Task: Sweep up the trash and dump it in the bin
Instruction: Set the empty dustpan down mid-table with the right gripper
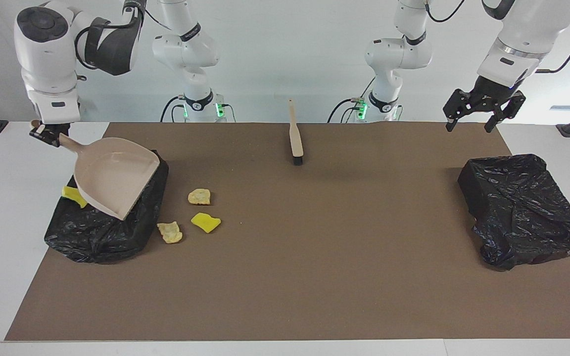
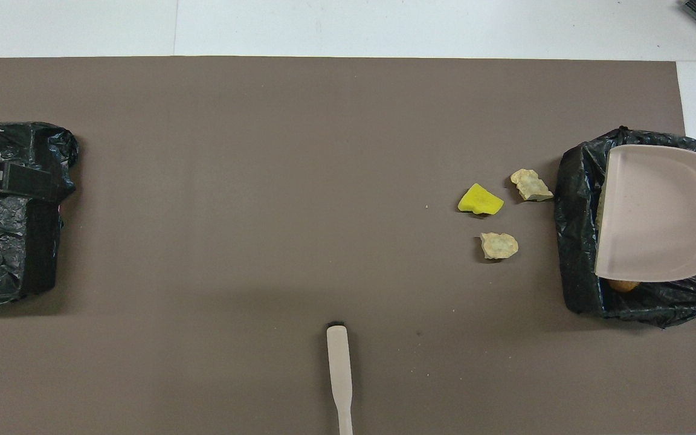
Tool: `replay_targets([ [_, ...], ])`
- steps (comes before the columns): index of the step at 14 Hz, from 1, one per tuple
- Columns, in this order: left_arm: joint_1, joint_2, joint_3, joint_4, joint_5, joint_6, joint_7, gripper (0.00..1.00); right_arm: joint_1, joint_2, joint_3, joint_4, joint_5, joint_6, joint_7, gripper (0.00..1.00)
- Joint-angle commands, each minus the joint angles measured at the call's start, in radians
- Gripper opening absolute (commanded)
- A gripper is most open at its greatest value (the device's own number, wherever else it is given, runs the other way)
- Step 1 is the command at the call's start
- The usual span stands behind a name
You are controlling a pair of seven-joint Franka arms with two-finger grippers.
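Beige dustpan [image 1: 112,183], handle pinched in the right gripper [image 1: 45,134], hangs empty over the lined bin [image 1: 97,237] at the right arm's end. Dump step looks finished. Three scraps [image 1: 191,215] lie beside it on the mat; next move sets the dustpan down. Left gripper [image 1: 480,116], jaws apart, empty, waits over the other bin [image 1: 522,210].

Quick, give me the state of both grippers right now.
Left gripper: open, holding nothing, raised over the table edge near the bin.
Right gripper: shut on the dustpan handle, over the lined bin.
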Motion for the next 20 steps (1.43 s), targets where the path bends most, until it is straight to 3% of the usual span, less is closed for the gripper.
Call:
replay_targets([
  [1,-0.011,-0.005,0.010,0.006,0.010,-0.002,0.008,1.00,0.032,-0.029,0.017,-0.026,0.059,-0.031,0.167,0.00],
  [6,-0.014,-0.005,0.010,0.006,0.008,-0.002,0.006,1.00,0.097,-0.006,0.023,-0.054,0.222,-0.057,0.530,0.00],
  [14,-0.001,-0.005,0.012,0.006,0.010,-0.006,0.002,1.00,0.368,0.118,0.023,-0.040,0.403,-0.026,1.119,0.00],
  [16,-0.001,-0.005,0.013,0.006,0.010,-0.006,0.002,1.00,0.449,0.149,0.023,-0.040,0.414,0.031,1.251,0.00],
  [20,-0.003,-0.005,0.013,0.006,0.010,-0.006,0.005,1.00,0.548,0.215,0.024,-0.029,0.561,0.166,1.521,0.00],
])
